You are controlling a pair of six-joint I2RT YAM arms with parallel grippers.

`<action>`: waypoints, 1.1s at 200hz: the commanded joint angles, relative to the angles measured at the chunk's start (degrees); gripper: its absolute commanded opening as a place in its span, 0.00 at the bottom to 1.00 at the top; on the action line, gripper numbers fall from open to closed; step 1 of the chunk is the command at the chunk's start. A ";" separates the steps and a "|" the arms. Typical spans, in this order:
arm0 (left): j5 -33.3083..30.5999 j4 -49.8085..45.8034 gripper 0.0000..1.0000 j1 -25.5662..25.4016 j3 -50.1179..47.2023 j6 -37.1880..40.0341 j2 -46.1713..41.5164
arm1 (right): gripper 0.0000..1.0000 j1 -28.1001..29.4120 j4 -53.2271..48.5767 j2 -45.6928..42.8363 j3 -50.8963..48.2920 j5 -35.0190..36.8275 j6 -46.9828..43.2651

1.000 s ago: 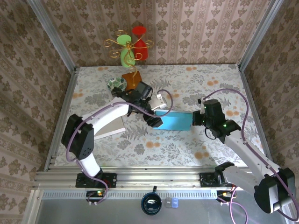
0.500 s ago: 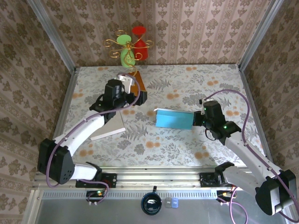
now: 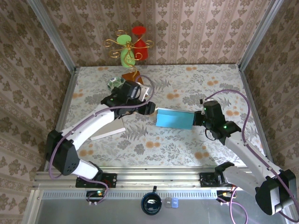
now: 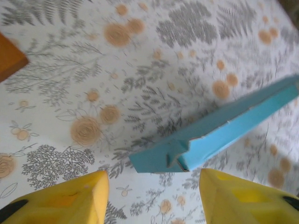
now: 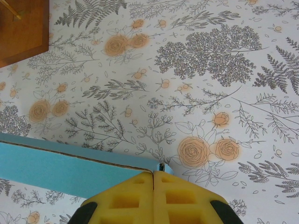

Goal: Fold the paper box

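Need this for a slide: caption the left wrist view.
Left gripper, jaws apart, facing the blue paper box on the floral table.

A floral-printed tabletop [image 3: 187, 140] is seen, walled in by brown damask wallpaper [image 3: 210, 28]. At the far edge, a gold wire ornament with green and red pieces [image 3: 130, 46] is planted upright in an orange-brown wooden block [image 3: 131, 77]. Just left of it, a small patterned glass dish [image 3: 115, 83] is set. A flat white sheet [image 3: 108, 132] is laid toward the left. A dark round cup [image 3: 151, 204] is parked below the near rail.
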 commanded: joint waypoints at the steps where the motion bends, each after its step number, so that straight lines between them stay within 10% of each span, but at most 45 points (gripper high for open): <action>1: 1.49 -9.73 0.54 -1.40 6.12 10.59 2.65 | 0.00 0.36 -2.87 1.17 0.35 1.54 1.06; 91: 5.47 -21.54 0.35 -1.41 17.44 19.76 12.63 | 0.00 0.36 -3.46 2.24 0.87 1.19 1.45; 220: 2.49 -20.87 0.38 -1.05 20.92 20.72 15.81 | 0.00 0.29 -3.51 2.79 0.98 0.39 1.42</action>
